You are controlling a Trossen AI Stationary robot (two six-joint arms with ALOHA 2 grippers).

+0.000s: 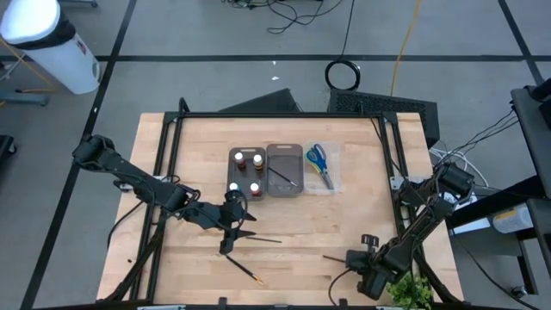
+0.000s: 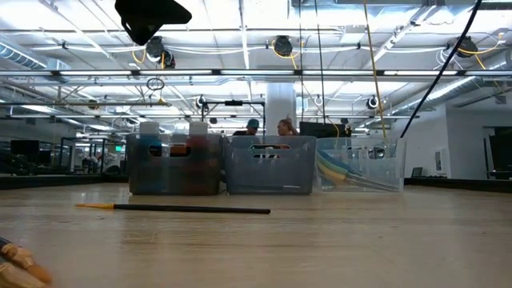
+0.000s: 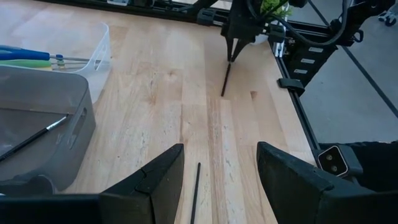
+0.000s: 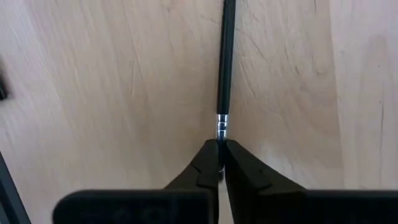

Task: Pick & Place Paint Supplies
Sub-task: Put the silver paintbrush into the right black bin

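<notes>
My left gripper [image 1: 231,222] [image 3: 219,180] is open high over the table's middle. A thin dark brush [image 3: 196,193] [image 1: 258,238] lies on the wood below its fingers, untouched. My right gripper [image 1: 351,258] [image 4: 219,146] is near the table's near edge and shut on another thin dark brush [image 4: 225,68] [image 1: 331,257]. A third brush [image 1: 245,269] lies loose on the table. Small paint bottles [image 1: 245,170] stand in a grey tray. One brush [image 1: 284,177] lies in the middle grey tray. Scissors [image 1: 318,164] lie in the clear tray. My right gripper pinches the brush at its end by the metal ferrule [image 4: 221,127] between its two fingertips. The fingers point almost straight down and pinch across the brush. The handle [image 3: 225,78] runs away from the fingers, low along the wood.
Three trays stand in a row at the table's far middle: a grey one with bottles [image 1: 231,169], a grey one [image 1: 297,155] and a clear one [image 1: 334,176]. A black frame [image 1: 164,146] runs round the table. A green plant [image 1: 411,293] sits at the near right corner.
</notes>
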